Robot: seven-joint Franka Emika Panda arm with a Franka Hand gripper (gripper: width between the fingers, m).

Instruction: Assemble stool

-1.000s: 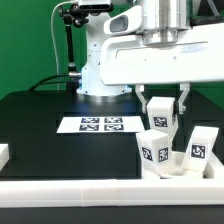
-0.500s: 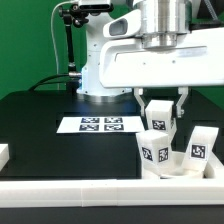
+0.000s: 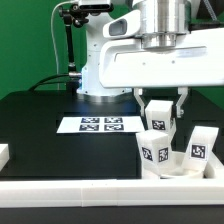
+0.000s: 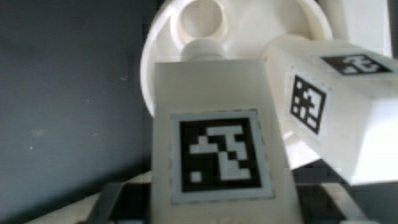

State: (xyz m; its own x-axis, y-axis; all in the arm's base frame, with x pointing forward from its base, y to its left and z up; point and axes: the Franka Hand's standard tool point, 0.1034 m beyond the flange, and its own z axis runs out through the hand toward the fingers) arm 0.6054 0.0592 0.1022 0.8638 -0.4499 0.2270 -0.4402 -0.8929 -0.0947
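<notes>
Three white stool legs stand at the exterior view's near right: a left leg (image 3: 155, 151), a right leg (image 3: 198, 149), and a third leg (image 3: 160, 122) between and just behind them. The gripper (image 3: 162, 112) pinches that third leg, its fingers pressed onto the leg's two sides. One marker board (image 3: 100, 125) lies on the black table (image 3: 40, 120). One white rail (image 3: 100, 192) runs along the near edge, and a green wall (image 3: 25, 40) stands beyond. The wrist view shows the round seat disc (image 4: 178, 45), behind two tagged legs.
</notes>
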